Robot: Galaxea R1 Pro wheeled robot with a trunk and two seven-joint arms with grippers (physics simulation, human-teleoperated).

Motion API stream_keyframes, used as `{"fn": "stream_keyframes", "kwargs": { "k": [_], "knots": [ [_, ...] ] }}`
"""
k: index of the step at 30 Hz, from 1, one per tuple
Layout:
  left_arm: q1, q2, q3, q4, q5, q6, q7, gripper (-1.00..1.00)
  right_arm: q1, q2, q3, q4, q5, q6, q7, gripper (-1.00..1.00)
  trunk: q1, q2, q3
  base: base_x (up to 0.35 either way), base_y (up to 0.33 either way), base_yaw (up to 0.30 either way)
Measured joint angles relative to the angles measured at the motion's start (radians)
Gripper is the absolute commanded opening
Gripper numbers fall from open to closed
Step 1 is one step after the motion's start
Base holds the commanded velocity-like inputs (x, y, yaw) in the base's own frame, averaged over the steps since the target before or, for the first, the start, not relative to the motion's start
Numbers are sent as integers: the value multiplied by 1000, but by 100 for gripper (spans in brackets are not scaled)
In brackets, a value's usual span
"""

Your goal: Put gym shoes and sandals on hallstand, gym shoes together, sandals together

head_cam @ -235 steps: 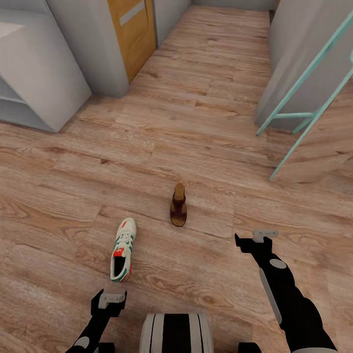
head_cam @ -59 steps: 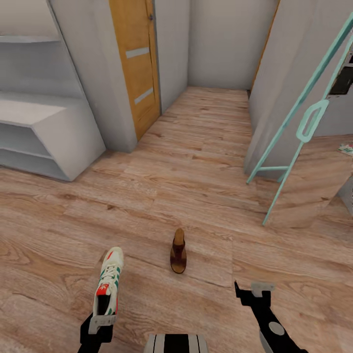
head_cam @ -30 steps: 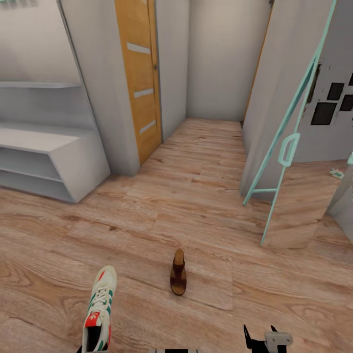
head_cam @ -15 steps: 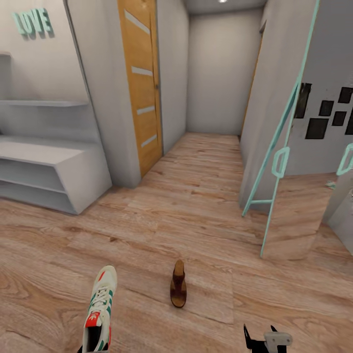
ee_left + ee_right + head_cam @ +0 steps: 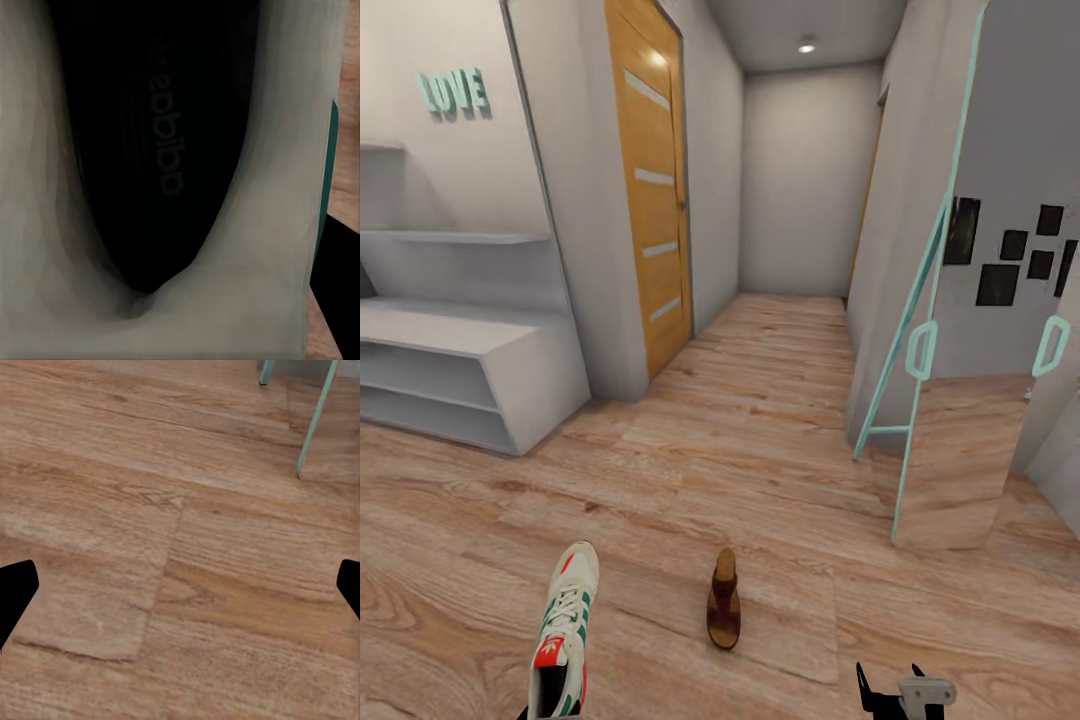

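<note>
One gym shoe (image 5: pixel 563 628) at seven o'clock, one sandal (image 5: pixel 724 599) at six, one hallstand (image 5: pixel 460 375) at nine, possibly two doors.

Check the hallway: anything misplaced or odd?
Yes. One white lace-up sneaker with green stripes is in my left gripper, and one flat brown leather sandal lies loose on the wood-plank floor, unpaired, well short of the pale-grey shelved bench at the left wall. Nothing looks spilled or damaged.
</note>
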Motion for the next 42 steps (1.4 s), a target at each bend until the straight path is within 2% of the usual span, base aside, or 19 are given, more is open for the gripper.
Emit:
{"fn": "stream_keyframes", "kwargs": {
  "k": [22,42],
  "knots": [
    [0,0,2,0,2,0,0,-100,0,0,0,0,0,0,0,100,-84,154,95,0,0,0],
    [0,0,0,0,2,0,0,-100,0,4,1,0,1,0,2,100,-161,294,160,0,0,0]
  ]
}}
